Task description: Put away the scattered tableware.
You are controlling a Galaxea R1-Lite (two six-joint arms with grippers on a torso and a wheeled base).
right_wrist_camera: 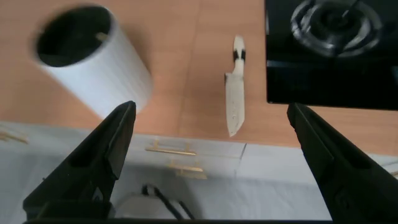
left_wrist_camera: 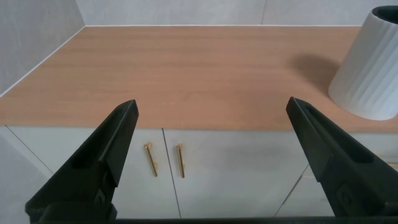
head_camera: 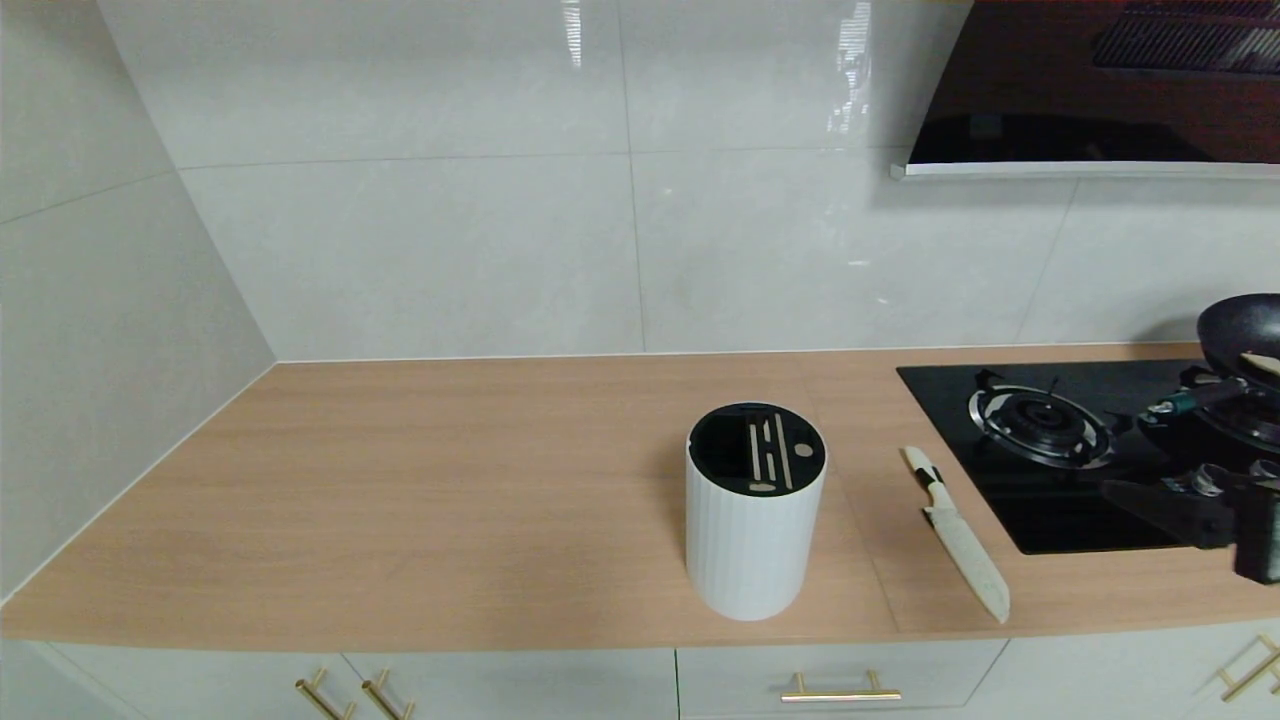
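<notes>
Cam layout: one high head view, two closer wrist views.
Head looks forward-down over the bench [head_camera: 450, 480]. Left wrist skims it from the front edge; right wrist looks down on it. All share the white holder [head_camera: 756, 510]; head and right wrist share the knife [head_camera: 958, 535] and hob [head_camera: 1060, 450].

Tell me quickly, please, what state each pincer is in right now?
Left pincer: open, holding nothing.
Right pincer: open, holding nothing.
</notes>
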